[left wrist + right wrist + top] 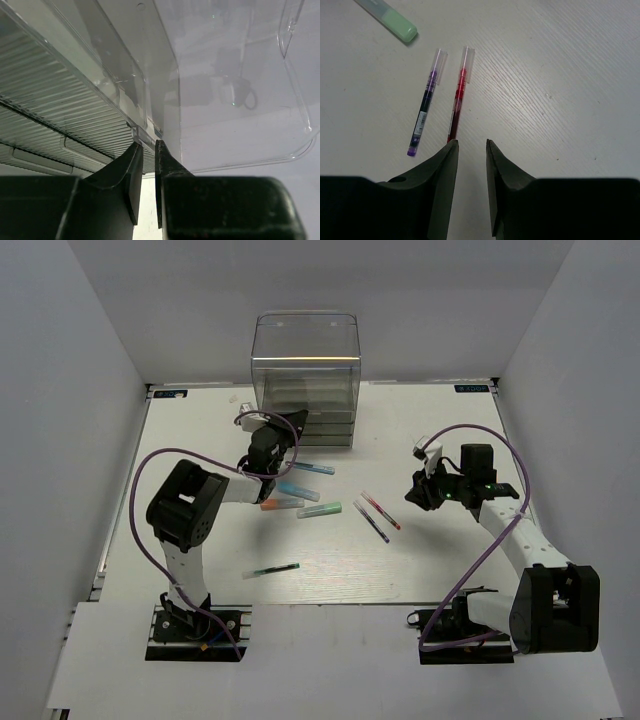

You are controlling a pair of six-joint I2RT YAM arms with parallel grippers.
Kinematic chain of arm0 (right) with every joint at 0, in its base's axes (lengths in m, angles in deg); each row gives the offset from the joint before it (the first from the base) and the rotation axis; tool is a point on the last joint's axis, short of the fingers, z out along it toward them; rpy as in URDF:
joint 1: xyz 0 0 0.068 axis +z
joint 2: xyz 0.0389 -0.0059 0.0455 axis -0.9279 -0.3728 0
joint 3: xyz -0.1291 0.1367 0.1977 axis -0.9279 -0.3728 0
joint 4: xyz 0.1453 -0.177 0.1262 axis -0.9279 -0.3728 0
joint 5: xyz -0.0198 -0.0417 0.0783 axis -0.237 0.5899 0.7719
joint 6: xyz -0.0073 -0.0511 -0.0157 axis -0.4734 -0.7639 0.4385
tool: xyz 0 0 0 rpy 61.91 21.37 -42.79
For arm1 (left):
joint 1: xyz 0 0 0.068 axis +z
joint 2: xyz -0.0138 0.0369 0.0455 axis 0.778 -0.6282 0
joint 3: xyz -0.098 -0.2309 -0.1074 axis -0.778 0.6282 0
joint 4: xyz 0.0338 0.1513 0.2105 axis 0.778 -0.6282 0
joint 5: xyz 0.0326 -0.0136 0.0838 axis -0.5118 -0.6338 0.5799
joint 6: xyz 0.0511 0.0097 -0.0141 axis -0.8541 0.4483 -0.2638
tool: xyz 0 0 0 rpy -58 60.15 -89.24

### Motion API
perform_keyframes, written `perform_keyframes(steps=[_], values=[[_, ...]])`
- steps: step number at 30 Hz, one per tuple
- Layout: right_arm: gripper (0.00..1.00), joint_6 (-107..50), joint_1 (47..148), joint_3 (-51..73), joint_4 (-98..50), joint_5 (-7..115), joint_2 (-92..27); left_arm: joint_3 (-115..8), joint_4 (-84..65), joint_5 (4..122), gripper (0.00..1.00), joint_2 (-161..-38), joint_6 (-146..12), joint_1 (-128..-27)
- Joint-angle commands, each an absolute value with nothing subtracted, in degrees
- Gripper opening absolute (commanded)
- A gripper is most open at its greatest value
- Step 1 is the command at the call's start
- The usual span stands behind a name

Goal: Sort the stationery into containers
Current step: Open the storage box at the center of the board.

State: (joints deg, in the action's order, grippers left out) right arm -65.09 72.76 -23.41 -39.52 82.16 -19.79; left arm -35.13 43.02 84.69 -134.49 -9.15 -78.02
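L arm stretched out, L gripper [145, 144] at drawer unit [305, 370] front, near-closed, grip unclear. R gripper [471, 143] fingers apart, before unit. 3 markers [320, 509], 4 pens [270, 570].

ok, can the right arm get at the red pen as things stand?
Probably yes. The right gripper is open just short of the red pen, nothing between them. The purple pen lies close beside it and might get nudged.
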Motion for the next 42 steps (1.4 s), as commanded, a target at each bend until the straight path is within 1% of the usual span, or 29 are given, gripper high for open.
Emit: perform_keyframes(steps=[1,21,36,42], values=[[0.35,-65.60,73.03,-24.39,-37.90,83.04,-18.31,-34.81,46.35,85.17,0.00,-129.66,-11.23,-78.76],[0.35,-65.86,73.30,-24.57,-38.17,84.36,-17.17,-31.47,45.82,84.64,0.00,-121.66,-14.04,-82.11],[0.35,-66.03,74.17,-23.87,-38.26,84.89,-16.73,-25.33,44.77,87.01,0.00,-113.66,-14.57,-85.35],[0.35,-66.47,74.97,-23.25,-37.91,85.07,-17.26,-24.18,44.24,88.16,0.00,-112.34,-15.10,-85.97]])
